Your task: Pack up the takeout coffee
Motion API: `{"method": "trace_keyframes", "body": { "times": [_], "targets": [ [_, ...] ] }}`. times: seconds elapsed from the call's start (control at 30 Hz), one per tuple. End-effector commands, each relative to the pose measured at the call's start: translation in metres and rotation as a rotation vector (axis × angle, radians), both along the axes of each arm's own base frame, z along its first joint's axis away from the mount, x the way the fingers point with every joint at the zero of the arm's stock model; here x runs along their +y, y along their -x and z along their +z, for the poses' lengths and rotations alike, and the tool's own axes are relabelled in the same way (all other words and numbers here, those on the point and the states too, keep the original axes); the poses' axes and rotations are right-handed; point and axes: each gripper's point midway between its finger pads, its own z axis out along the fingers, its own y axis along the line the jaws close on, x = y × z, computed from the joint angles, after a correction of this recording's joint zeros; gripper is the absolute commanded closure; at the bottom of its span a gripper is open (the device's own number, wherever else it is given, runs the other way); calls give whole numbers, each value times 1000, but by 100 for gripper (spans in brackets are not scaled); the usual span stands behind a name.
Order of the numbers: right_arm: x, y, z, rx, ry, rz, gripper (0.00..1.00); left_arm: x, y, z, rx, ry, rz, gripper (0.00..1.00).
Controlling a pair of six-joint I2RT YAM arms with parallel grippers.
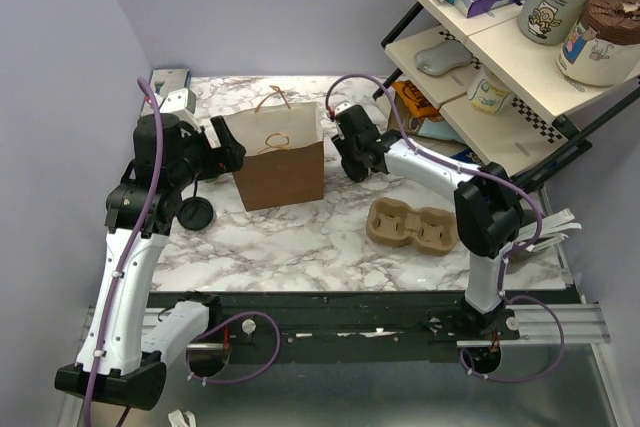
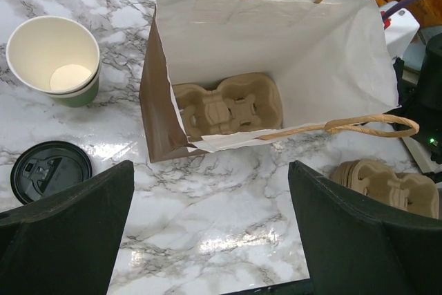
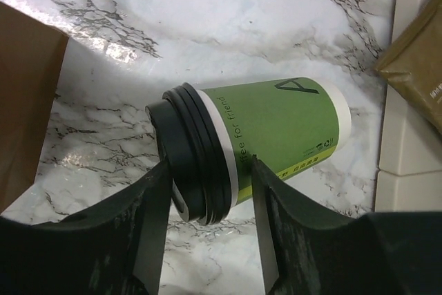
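The takeout coffee (image 3: 276, 126), a green cup with a black lid, lies on its side on the marble in the right wrist view; the top view hides it under the arm. My right gripper (image 3: 210, 177) straddles its lid end with the jaws part closed: one finger is at the lid's face and the other against the cup's side, with no firm hold to be seen. This gripper (image 1: 350, 162) is just right of the brown paper bag (image 1: 280, 162). My left gripper (image 2: 210, 233) hangs open and empty by the bag's upper left edge.
A pulp cup tray (image 2: 228, 105) lies inside the upright bag. Another tray (image 1: 412, 225) sits on the table to the right. A lidless green cup (image 2: 55, 56) and a loose black lid (image 2: 50, 170) stand left of the bag. A stocked shelf (image 1: 520, 57) rises at the back right.
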Motion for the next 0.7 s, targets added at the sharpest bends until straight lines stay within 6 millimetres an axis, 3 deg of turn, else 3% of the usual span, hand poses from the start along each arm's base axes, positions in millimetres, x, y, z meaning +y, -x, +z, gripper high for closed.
{"method": "trace_keyframes", "body": {
  "times": [0.0, 0.17, 0.27, 0.5, 0.53, 0.6, 0.63, 0.67],
  "targets": [
    [-29, 18, -11, 37, 122, -86, 60, 4, 3, 2, -18, 2, 22, 1],
    [-30, 21, 9, 13, 37, -176, 83, 4, 6, 2, -18, 14, 28, 1],
    [-26, 23, 25, -2, -33, -203, 90, 4, 7, 3, -23, 19, 28, 1],
    [-13, 39, 64, 34, -287, -293, 91, 8, 17, 14, -56, 26, 47, 1],
    [-4, 49, 63, 102, -361, -271, 91, 8, 19, 17, -70, 27, 49, 1],
    [-6, 53, 74, 176, -523, -326, 91, 9, 22, 19, -75, 31, 51, 1],
    [7, 65, 79, 267, -623, -277, 90, 9, 24, 20, -81, 31, 49, 1],
    [0, 65, 80, 305, -717, -332, 90, 9, 24, 21, -87, 33, 51, 1]
  ]
}}
